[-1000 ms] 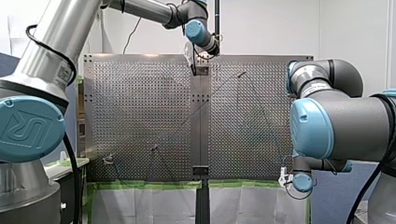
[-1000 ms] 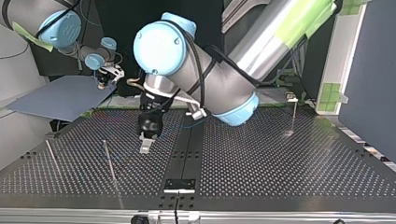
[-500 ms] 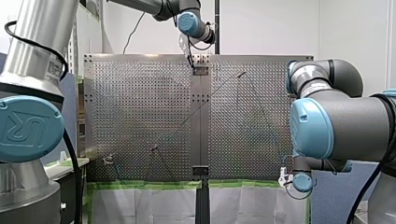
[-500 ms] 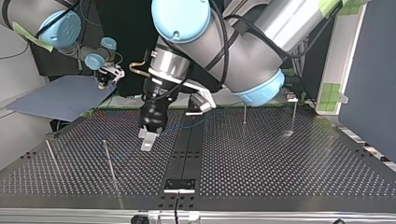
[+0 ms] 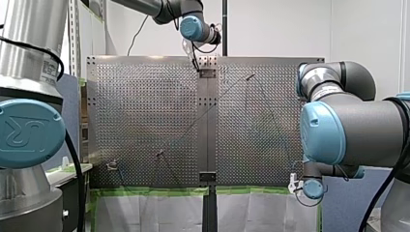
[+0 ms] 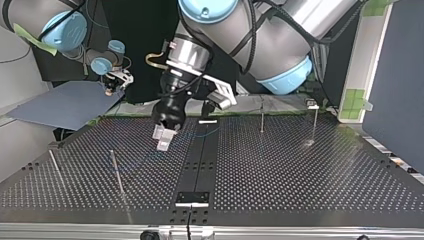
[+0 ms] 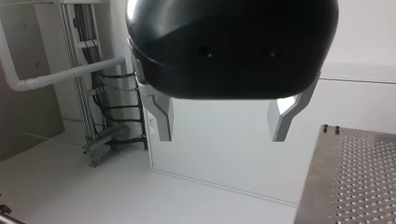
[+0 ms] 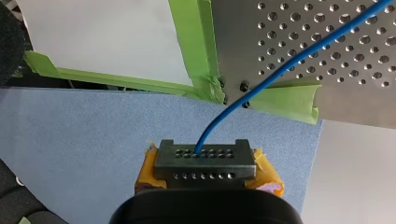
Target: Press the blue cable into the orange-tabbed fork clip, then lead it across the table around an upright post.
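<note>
**Left gripper** [image 7: 223, 133]: the metal fingers stand apart with nothing between them. It hangs tilted above the table [image 6: 300, 170], just beside the dark centre strip [image 6: 200, 160]. Its own camera looks past the table's edge at a wall, not down at the work.

**Right gripper** [image 8: 205, 163]: clamped on the cable [image 8: 280, 70], with yellow pads showing either side of a black perforated block. It is held off the table's corner, over a blue board [image 8: 70, 140].

**Cable:** it leaves the right gripper, crosses the green tape [image 8: 201, 46] and runs out over the perforated plate. In the top view only a faint blue trace shows, near the centre strip under the left gripper.

**Clip:** no orange tab can be made out. A small fitting [image 5: 112, 166] at the table's edge is too small to identify, so seating cannot be confirmed.

**Assessment:** the routing leg appears to be open, with the left gripper free to take the cable.

**Recommendations:**
- Level the left gripper over the cable before descending.
- Come down with one finger on each side of the run, and close only when the cable lies between them.
- Keep the right gripper's hold firm and its pull moderate, since too much could drag the cable out of the clip.
- Lead the cable low around the outside of a post [image 6: 117, 172], keeping the fingers clear of it.
- The cable is thin and may slip from the metal fingers.
</note>
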Available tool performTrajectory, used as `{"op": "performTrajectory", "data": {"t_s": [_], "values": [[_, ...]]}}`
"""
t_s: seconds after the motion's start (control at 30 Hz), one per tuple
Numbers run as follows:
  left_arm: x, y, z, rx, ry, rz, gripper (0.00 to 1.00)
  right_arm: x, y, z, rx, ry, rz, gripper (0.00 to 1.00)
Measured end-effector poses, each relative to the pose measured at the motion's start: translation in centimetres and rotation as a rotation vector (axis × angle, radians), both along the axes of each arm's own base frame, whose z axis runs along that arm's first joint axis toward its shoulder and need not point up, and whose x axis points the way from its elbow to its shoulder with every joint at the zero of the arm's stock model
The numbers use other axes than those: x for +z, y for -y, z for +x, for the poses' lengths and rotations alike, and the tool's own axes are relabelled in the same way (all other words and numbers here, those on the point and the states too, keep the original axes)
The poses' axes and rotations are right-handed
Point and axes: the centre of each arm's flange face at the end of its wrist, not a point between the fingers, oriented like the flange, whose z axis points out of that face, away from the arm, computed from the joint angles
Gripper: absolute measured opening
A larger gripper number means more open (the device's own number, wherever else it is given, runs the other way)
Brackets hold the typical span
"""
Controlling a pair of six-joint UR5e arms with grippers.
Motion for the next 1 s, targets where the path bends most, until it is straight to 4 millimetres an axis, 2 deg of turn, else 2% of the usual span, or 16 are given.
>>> {"op": "performTrajectory", "data": {"t_s": [0.7,1.0], "values": [[-8.0,-0.6,-0.4,0.012,-0.015,-0.032,1.0,0.0,0.1,0.1,0.002,0.001,-0.002,0.0],[-12.7,-2.5,-1.1,0.084,-0.107,0.026,1.0,0.1,0.2,0.1,0.0,0.003,-0.004,0.0]]}}
